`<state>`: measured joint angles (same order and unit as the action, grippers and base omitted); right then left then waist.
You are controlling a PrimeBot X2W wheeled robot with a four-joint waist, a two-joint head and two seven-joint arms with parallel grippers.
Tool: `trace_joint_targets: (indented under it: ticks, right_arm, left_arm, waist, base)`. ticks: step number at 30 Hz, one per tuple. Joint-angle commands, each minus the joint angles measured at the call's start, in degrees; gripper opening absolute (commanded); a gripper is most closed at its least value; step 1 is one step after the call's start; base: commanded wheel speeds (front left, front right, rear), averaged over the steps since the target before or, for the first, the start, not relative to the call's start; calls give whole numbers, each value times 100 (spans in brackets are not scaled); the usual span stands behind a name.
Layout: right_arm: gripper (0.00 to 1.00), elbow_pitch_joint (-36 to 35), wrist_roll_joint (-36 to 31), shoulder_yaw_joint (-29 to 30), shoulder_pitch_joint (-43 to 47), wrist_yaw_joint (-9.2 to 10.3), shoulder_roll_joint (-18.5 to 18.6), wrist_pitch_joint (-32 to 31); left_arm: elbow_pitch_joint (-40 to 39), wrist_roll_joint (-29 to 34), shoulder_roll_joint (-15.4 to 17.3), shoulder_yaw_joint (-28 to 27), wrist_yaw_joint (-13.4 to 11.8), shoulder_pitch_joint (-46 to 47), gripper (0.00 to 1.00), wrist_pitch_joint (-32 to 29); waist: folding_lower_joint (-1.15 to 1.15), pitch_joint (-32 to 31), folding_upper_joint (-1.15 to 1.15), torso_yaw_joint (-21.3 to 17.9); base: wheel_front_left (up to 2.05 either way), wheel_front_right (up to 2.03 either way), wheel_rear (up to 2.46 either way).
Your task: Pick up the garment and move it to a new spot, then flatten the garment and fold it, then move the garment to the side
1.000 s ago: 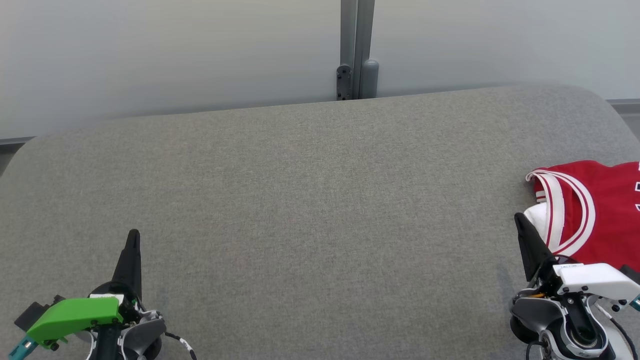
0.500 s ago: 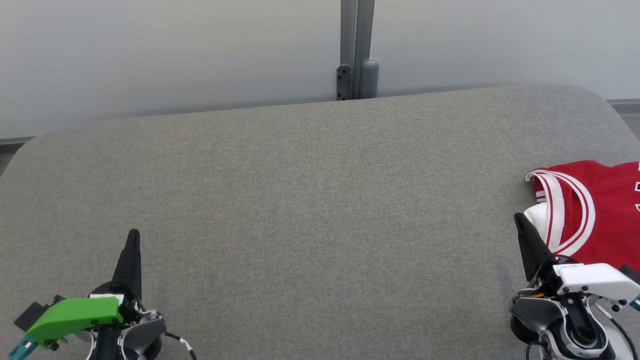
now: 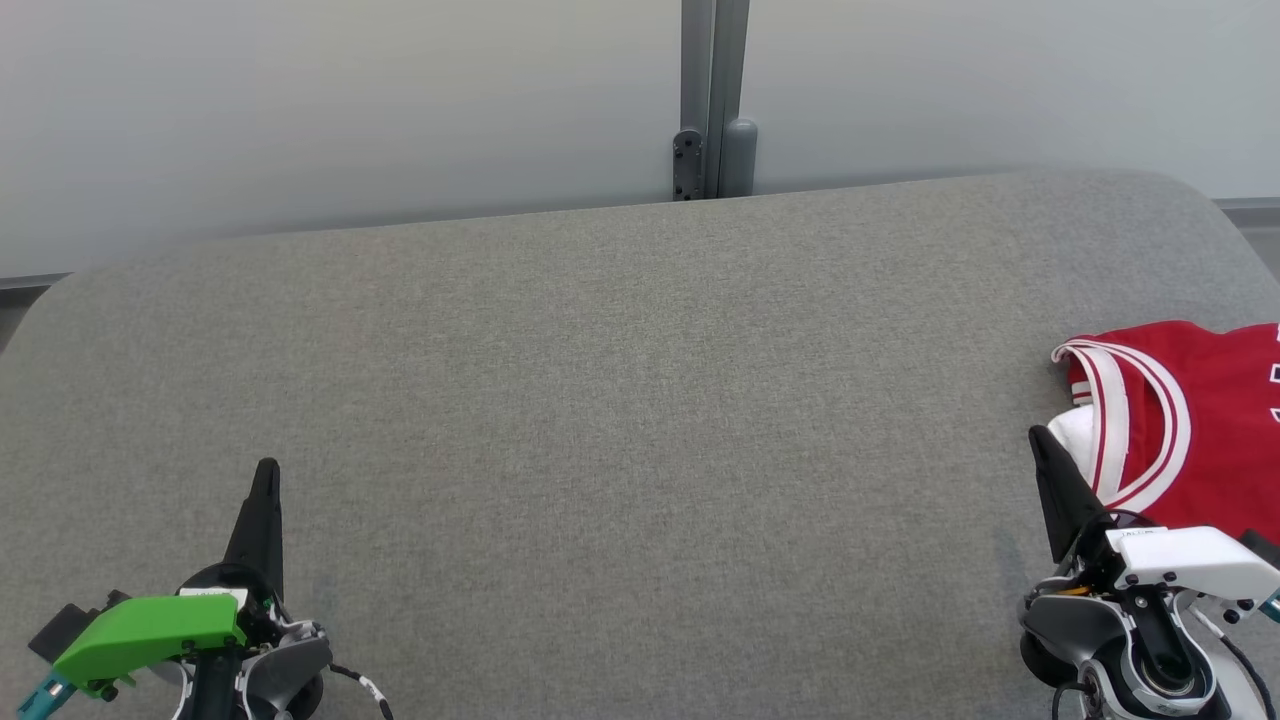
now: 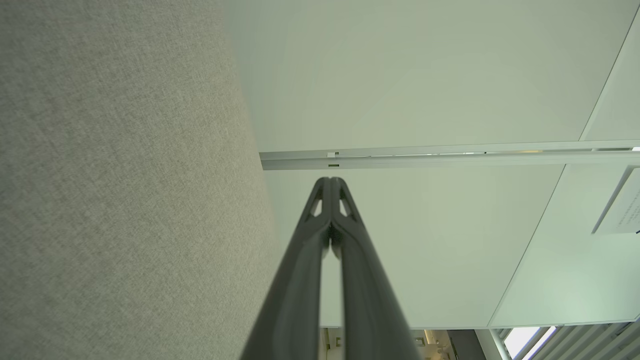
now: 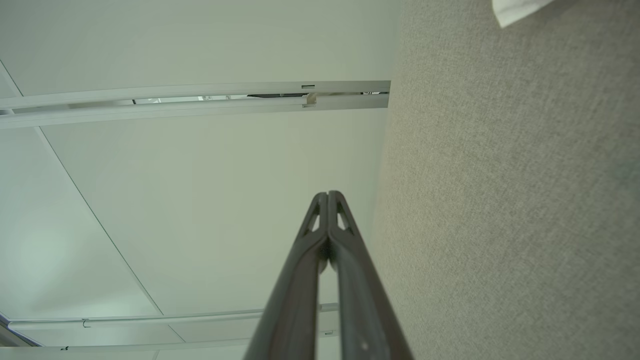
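We find the garment (image 3: 1190, 420) - a red jersey with white striped trim and a white lining showing at its left edge - lying on the right side of the grey fabric tabletop (image 3: 640, 400), at middle depth. It runs out past the right border of the head view. The neck or arm opening faces left. It looks flat rather than bunched.

The right gripper (image 3: 1036, 435) stands just beside the garment's near-left corner, fingers pressed together and pointing away from the robot, pinching nothing. From the head view we cannot tell whether the fingers touch the cloth. In the right wrist view the closed tips (image 5: 327, 192) lie apart from a white corner of the garment (image 5: 520, 10) at the top edge.

The left gripper (image 3: 266, 470) is well apart, at the near left of the tabletop, also pressed together and holding nothing - the left wrist view shows its tips (image 4: 330, 179) meeting. A green cover (image 3: 150, 630) sits on the left wrist and a white cover (image 3: 1190, 560) on the right.

Beyond the far edge stands a pale wall with a grey post (image 3: 712, 100).
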<state>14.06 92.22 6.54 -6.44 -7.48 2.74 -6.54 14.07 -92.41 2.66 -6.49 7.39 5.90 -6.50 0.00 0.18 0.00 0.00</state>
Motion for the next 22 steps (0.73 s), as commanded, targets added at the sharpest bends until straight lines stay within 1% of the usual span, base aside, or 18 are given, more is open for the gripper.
trace_joint_targets:
  ticks: [1,22]
  right_arm:
    - [0,-30,38,11,54,-2,26,-20]
    - [0,-29,38,10,54,-2,26,-19]
  left_arm:
    - [-12,-4,40,-16,34,62,0,-25]
    - [-12,-4,40,-16,34,62,0,-25]
  waist:
    - [0,0,0,0]
    - [0,0,0,0]
  base:
    - [0,0,0]
    - [0,0,0]
